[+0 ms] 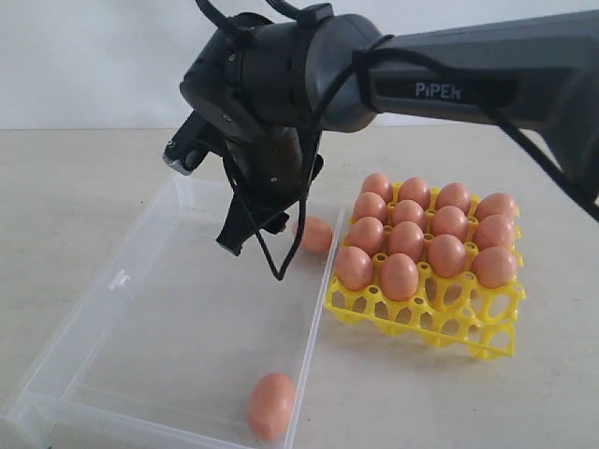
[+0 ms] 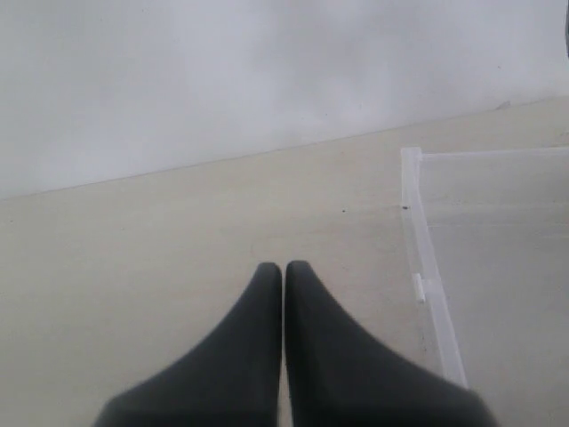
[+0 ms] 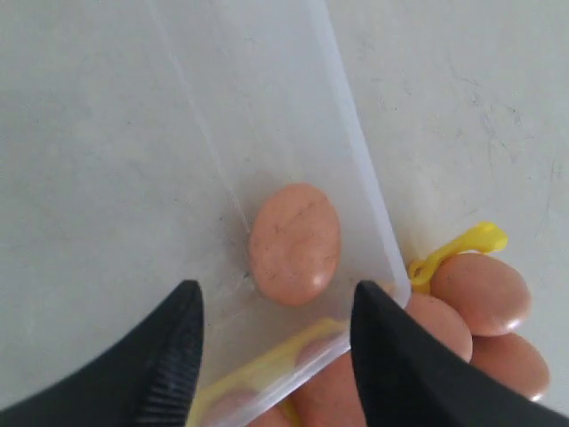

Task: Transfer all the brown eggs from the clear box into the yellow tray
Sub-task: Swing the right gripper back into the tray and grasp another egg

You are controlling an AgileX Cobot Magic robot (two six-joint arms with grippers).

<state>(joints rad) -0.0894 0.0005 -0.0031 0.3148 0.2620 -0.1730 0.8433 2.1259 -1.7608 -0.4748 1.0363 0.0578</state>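
Plainly: white "PiPER" lettering on right arm (image 1: 552, 65), above yellow tray (image 1: 468, 329).

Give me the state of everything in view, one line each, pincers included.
Clear box: open-topped, two eggs left inside.
Yellow tray: fourteen eggs seated, two near cups empty.
Far egg: lying near the tray-side wall.
Near egg: lying in the near corner.
Right pincer: open, empty, hanging over the far egg.
Left pincer: shut, empty, over the table beside the box.
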